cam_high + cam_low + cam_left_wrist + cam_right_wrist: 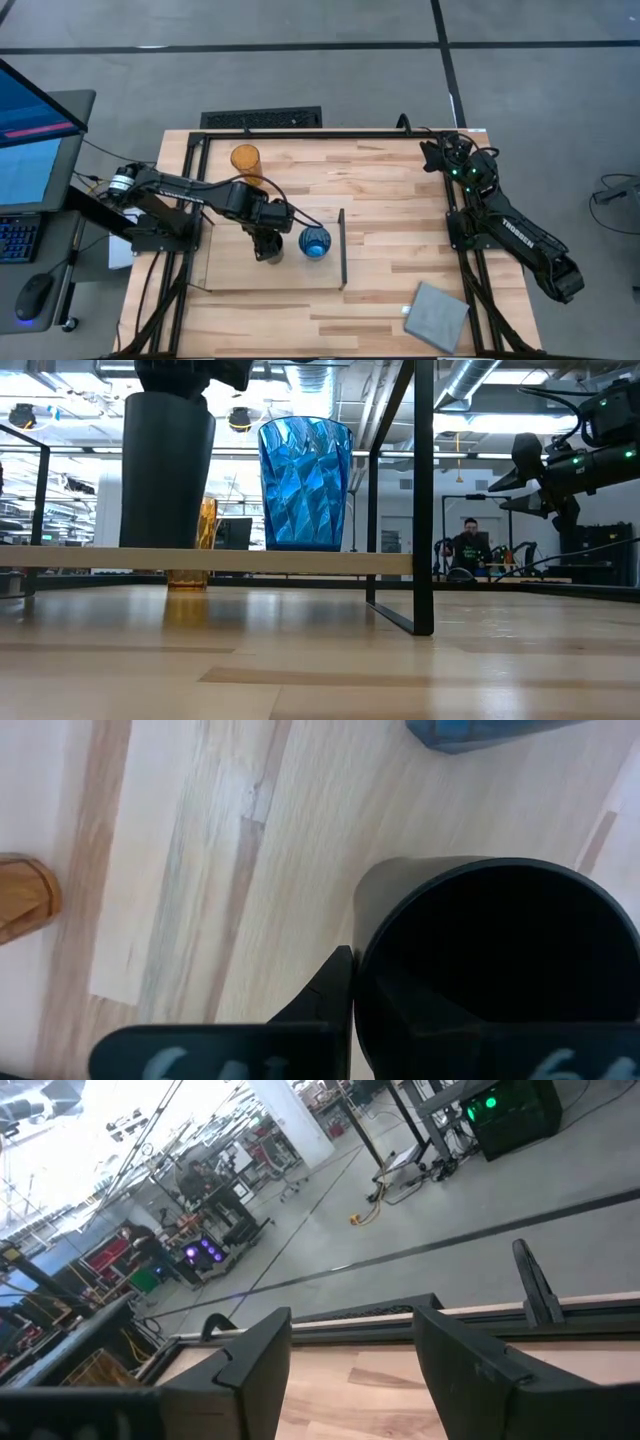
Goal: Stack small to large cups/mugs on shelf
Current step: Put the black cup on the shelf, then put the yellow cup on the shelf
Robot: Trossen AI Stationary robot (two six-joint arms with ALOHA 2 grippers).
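**Black cup in my left fingers, standing on the shelf**

My left gripper (268, 248) is over the pale plywood shelf (225, 272), clamped on the black cup (268, 250); my wrist camera looks straight down into the cup's dark mouth (500, 955), with one of my fingers (320, 995) pressed against its outer wall. From table height the black cup (166, 470) stands upright with its base on the shelf board (205, 560); the blue cup (305, 482) stands upright on the same board just beside it, between the black cup and the thin dark upright wall (343, 248) at the shelf's short edge — the two cups are near each other, but I cannot tell whether they touch.

The orange tumbler (246, 160) stands off the shelf on the table (400, 200), near the far edge; in the low view it shows behind the shelf board, partly hidden by the black cup.

My right gripper (350, 1360) waits at the far right corner of the table, raised above the wood, its fingers apart and holding nothing; a grey pad (437, 316) lies on the near right part of the table.
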